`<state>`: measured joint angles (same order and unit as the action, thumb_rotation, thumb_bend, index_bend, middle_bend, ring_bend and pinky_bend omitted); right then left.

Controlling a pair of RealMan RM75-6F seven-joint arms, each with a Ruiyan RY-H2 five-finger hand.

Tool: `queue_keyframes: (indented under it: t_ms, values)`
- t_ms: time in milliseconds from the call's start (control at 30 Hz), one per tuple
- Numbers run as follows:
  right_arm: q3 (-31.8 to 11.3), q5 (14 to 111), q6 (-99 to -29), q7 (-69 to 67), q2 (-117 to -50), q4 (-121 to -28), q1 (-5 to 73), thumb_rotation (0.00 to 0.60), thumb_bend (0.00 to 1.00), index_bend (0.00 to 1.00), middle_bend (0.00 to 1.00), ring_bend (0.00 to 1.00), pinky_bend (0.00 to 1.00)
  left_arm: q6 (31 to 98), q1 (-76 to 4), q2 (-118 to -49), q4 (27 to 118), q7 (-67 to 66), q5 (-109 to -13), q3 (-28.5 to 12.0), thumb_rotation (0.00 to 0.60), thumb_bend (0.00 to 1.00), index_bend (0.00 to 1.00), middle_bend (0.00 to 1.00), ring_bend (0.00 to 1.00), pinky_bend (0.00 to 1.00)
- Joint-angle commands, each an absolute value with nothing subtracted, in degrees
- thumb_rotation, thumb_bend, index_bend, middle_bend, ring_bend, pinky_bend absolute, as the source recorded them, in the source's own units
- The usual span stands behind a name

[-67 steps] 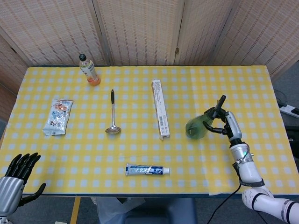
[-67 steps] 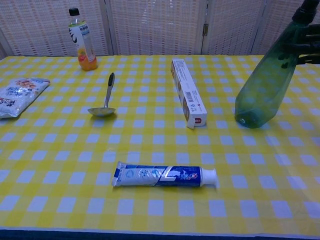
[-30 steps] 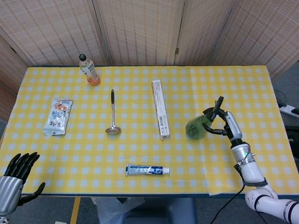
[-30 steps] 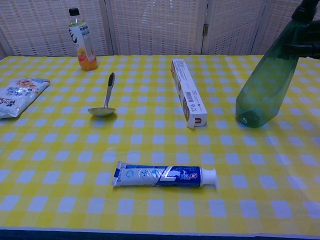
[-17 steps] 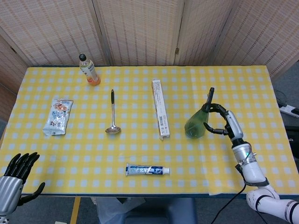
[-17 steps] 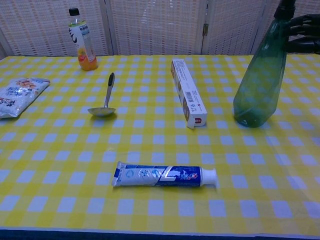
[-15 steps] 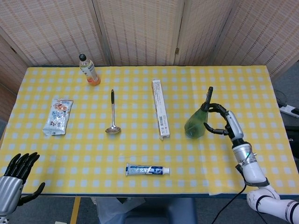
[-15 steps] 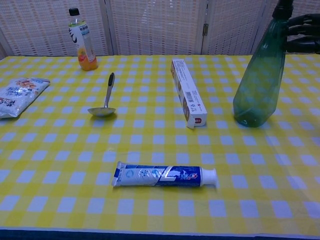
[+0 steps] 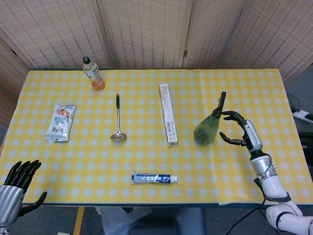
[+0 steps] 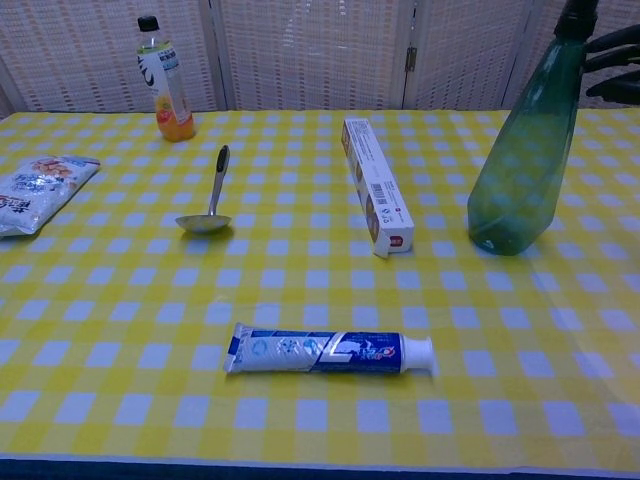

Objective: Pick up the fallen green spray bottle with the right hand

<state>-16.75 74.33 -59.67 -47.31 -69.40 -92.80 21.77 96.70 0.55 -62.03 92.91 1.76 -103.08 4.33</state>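
The green spray bottle (image 9: 209, 126) stands upright on the yellow checked table (image 9: 146, 161), right of the middle; in the chest view the green spray bottle (image 10: 520, 160) rises at the right edge with its black nozzle on top. My right hand (image 9: 242, 129) hovers just right of it, fingers spread and apart from the bottle; only the right hand's dark fingertips (image 10: 618, 62) show at the chest view's right edge. My left hand (image 9: 17, 178) is over the table's front left corner, fingers apart, holding nothing.
A long white box (image 9: 167, 113) lies left of the bottle. A toothpaste tube (image 9: 153, 178) lies near the front edge. A metal ladle (image 9: 118, 119), a snack packet (image 9: 60, 122) and an orange drink bottle (image 9: 93, 73) stand further left.
The bottle went from tilted in my right hand's grip to standing upright. The right hand then let go and drew away to the right. The left hand stayed put.
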Motion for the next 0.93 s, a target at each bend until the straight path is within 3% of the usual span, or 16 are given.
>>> queue_keyframes:
  t_ms: [33,167,300,500,667,933]
  values:
    - [-14.34,77.14,-62.77,-49.06,-66.61,-94.38,18.49,0.6,0.33,0.26,0.23,0.25,0.08,96.75,0.57,-62.01,92.89,1.84,-103.05,4.31,0.503,0.39,0.0,0.13,0.11,0.0]
    - [-10.66,83.06,-72.75,-51.63,-63.79,-94.0,11.68,0.6,0.33,0.24,0.2,0.22,0.04,96.96,0.65,-62.02,92.96,1.64,-103.04,4.21,0.502,0.39,0.0,0.13,0.11,0.0]
    - [-6.3,89.71,-83.96,-47.09,-63.5,-88.05,5.26,0.6,0.33,0.22,0.16,0.16,0.0,96.86,0.7,-62.17,93.06,1.02,-102.96,4.17,0.503,0.39,0.0,0.13,0.11,0.0]
    - [-0.66,95.61,-93.11,-25.57,-63.97,-80.05,-1.84,0.6,0.33,0.13,0.06,0.12,0.0,96.12,0.5,-62.76,93.12,-0.88,-103.03,4.08,0.499,0.39,0.0,0.13,0.1,0.0]
    - [0.97,91.64,-93.57,1.2,-65.29,-82.77,-6.7,0.6,0.33,0.01,0.0,0.02,0.0,95.17,0.13,-63.24,93.17,-2.05,-103.19,4.15,0.502,0.39,0.0,0.13,0.1,0.0]
    - [2.78,92.71,-93.11,4.01,-63.6,-87.69,-7.49,0.6,0.33,0.0,0.0,0.0,0.0,95.23,0.5,-63.43,93.71,-3.86,-103.18,4.31,0.502,0.39,0.0,0.13,0.1,0.0]
